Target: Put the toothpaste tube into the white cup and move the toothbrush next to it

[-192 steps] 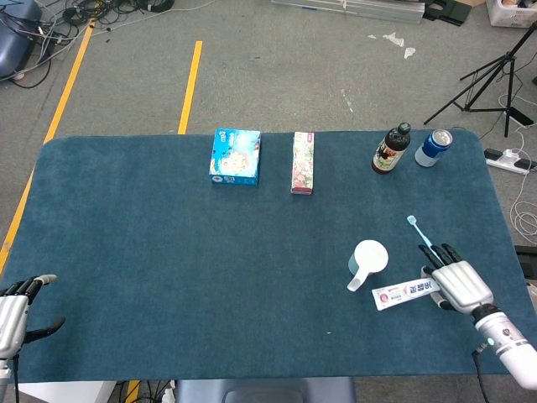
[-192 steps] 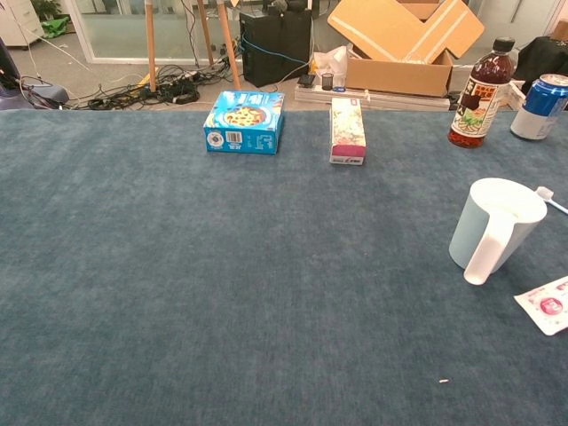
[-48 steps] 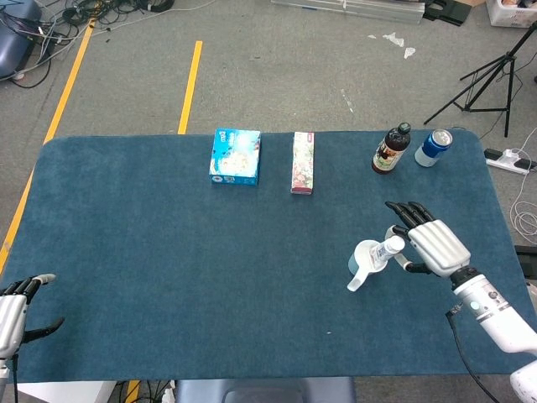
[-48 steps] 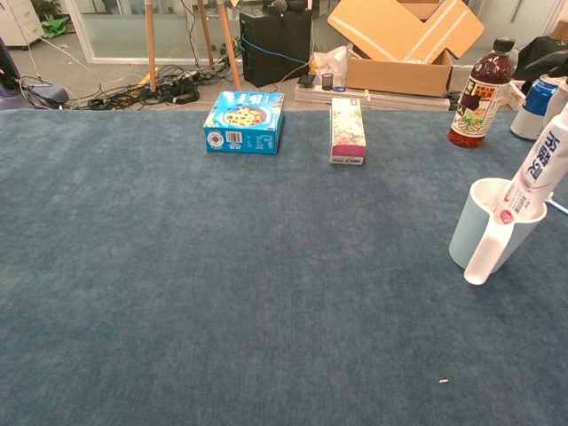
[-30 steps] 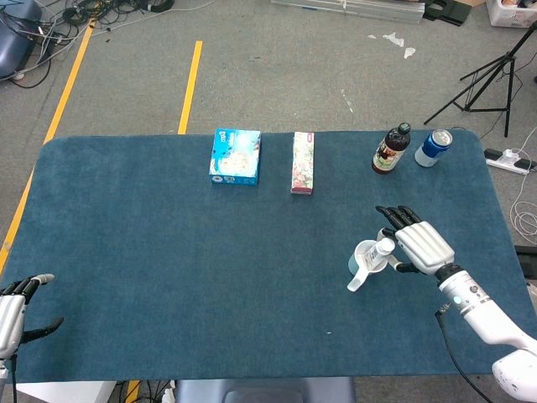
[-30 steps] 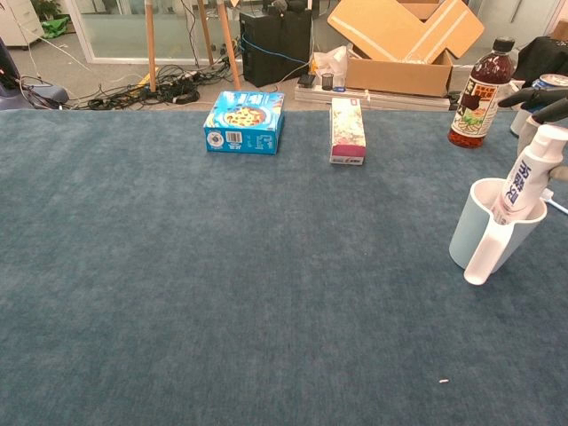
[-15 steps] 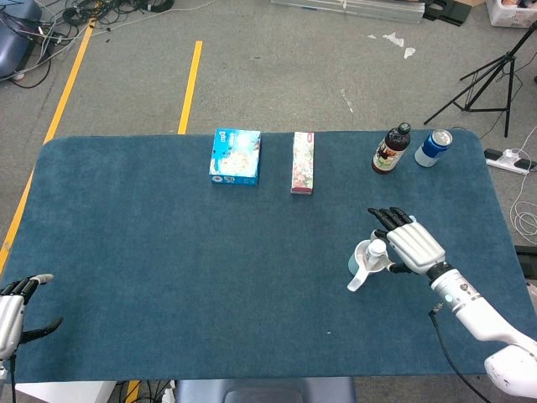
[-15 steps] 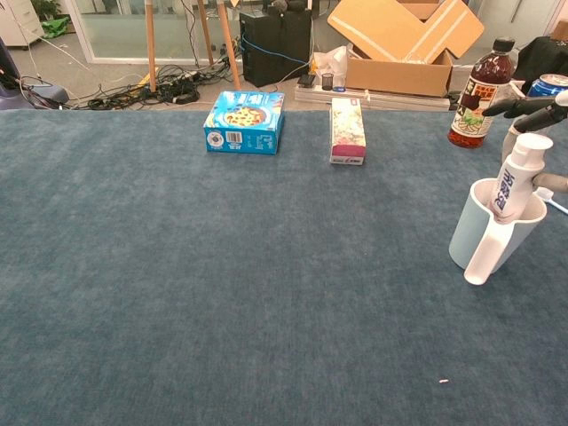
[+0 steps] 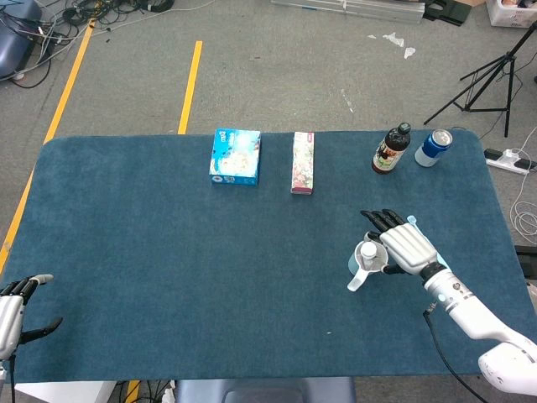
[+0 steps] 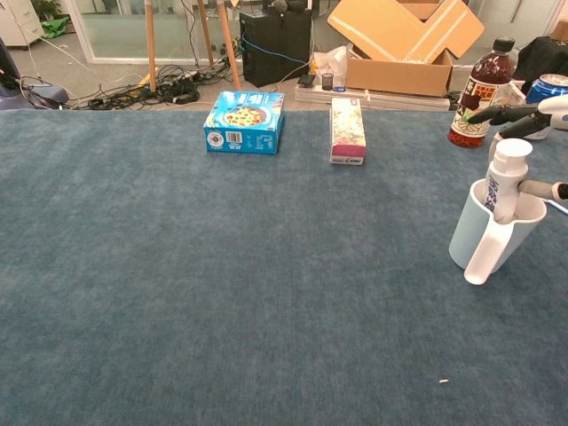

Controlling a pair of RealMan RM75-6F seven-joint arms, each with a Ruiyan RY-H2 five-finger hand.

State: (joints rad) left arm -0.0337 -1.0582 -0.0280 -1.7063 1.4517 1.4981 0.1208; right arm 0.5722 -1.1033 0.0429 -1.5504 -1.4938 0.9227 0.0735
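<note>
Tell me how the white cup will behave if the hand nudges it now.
The white cup is tall and narrow, so it probably tips rather than slides. The toothpaste tube stands in it, cap well above the rim, likely making it top-heavy. It looks like light plastic, so even a brush from the right hand may shift it.

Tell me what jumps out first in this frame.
The right hand hovers at the white cup right of the table's middle, with the toothpaste tube standing cap-up inside it. At the far edge sit a blue box, a dark bottle and a blue can.
</note>
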